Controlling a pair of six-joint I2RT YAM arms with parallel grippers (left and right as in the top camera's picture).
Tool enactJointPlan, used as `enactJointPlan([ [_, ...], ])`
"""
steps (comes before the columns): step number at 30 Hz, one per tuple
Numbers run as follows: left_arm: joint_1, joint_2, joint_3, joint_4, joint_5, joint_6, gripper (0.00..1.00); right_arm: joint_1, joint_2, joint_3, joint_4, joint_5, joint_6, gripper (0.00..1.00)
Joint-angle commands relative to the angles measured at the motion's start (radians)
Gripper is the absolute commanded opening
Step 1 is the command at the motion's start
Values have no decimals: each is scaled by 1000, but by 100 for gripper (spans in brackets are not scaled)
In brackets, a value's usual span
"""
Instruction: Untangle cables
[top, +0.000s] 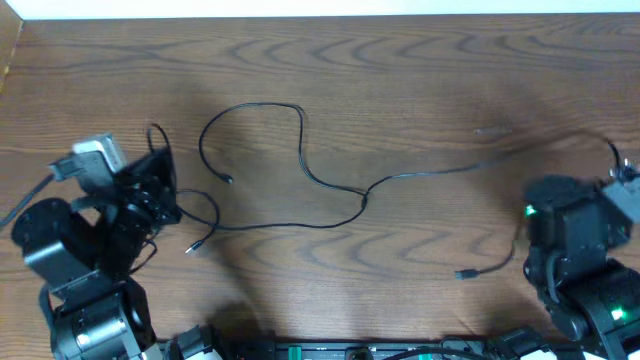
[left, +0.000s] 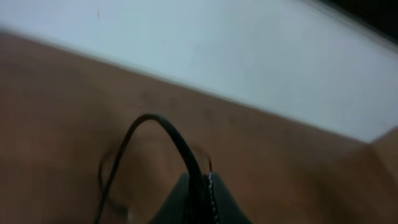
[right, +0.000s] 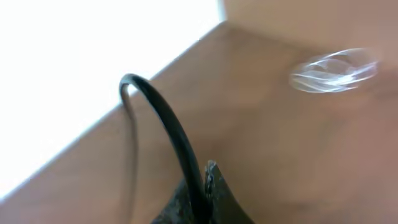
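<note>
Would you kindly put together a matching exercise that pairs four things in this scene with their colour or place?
1. cables
2. table
3. indicator light
4. cable plug

A. glowing green, on the right arm
B. brown wood grain
C. black, looped across the middle
D. lying beside the right arm's base

Pairs: 1-C, 2-B, 3-A, 4-D.

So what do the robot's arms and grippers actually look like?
Both are black, built from chunky rounded joint housings. The left arm carries a pale grey camera box at its wrist, with a dark lead trailing off. The right arm shows small green lights. The left gripper and right gripper both end in dark, tapered fingers.
</note>
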Motion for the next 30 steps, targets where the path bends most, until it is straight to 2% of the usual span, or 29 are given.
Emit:
enactJointPlan([
  [1, -25, 14, 10, -86, 62, 80, 8, -4, 9, 7, 220, -396, -95, 1],
  [7, -92, 35, 8, -262, 187, 249, 7, -4, 112, 7, 874, -1113, -370, 1],
  [9, -112, 37, 8, -301, 201, 289, 7, -4, 136, 7, 955, -1161, -397, 1],
  [14, -160, 40, 8, -391, 203, 376, 7, -37, 153, 7, 990, -1063, -416, 1],
  [18, -180, 41, 6, -404, 203, 386, 8, -57, 154, 7, 1054, -1059, -268, 1],
  [20, -182, 44, 6, -404, 203, 386, 7, -56, 156, 7, 1094, -1057, -256, 1],
  [26, -182, 48, 5, -409, 196, 386, 8, -96, 155, 7, 1071, -963, -364, 1],
  [30, -182, 52, 3, -420, 196, 386, 8, -175, 157, 7, 978, -761, -499, 1],
])
